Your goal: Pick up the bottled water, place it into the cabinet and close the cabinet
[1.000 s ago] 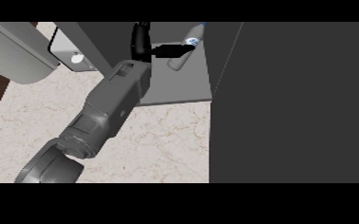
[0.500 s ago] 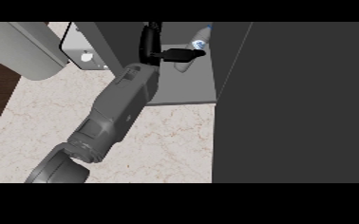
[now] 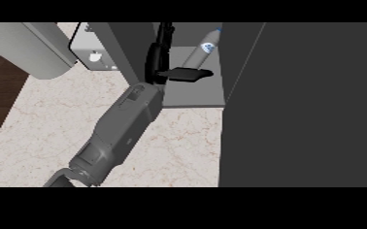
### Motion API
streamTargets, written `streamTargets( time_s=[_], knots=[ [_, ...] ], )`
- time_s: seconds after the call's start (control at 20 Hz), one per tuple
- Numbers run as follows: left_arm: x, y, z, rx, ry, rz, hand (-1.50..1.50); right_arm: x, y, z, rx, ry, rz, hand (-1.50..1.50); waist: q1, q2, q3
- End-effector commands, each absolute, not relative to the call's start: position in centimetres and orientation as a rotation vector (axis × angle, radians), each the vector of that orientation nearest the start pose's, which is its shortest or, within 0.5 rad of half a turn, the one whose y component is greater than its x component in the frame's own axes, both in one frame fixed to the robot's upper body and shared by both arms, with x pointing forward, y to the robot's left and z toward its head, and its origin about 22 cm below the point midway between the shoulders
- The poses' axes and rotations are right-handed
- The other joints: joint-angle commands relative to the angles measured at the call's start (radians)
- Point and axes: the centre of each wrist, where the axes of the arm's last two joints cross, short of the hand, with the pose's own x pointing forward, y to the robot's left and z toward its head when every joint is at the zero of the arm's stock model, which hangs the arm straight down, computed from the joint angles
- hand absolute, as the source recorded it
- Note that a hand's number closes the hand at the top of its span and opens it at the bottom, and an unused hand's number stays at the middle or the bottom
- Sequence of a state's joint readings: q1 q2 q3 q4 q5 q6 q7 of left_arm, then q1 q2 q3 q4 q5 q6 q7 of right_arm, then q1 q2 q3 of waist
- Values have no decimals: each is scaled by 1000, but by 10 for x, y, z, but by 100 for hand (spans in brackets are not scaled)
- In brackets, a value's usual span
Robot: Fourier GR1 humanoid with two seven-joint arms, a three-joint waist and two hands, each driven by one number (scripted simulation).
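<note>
The bottled water, clear with a blue-white label, stands tilted inside the open cabinet, its cap leaning toward the upper right. My left hand is just left of it, inside the cabinet's mouth. The fingers point straight up along the cabinet's left wall, and the thumb sticks out to the right under the bottle's base. The hand is open and not curled round the bottle. The cabinet's dark door stands open at the right. My right hand does not show.
A white boxy object and a large grey rounded body sit at the upper left. The marble counter spreads below the cabinet. A dark wood strip runs along the left edge.
The view has shifted, so the cabinet's inside shows more. More of the bottle is now uncovered, and my left hand's fingers have straightened away from it.
</note>
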State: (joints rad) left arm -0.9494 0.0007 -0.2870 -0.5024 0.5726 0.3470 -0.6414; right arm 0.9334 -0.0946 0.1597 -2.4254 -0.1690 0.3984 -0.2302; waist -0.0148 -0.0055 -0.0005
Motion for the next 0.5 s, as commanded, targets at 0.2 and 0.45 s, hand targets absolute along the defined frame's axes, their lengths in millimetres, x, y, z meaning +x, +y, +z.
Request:
streamTargets(
  time_s=[0.2, 0.45],
  knots=[
    [359, 70, 14, -412, -1871, 56, -150, 41, -241, 114, 234, -1837, 109, -150, 13, -2, 0],
    [320, 74, 16, -492, -1907, 36, -150, 32, -244, 117, 227, -1819, 119, -150, 20, -7, 0]
  ],
)
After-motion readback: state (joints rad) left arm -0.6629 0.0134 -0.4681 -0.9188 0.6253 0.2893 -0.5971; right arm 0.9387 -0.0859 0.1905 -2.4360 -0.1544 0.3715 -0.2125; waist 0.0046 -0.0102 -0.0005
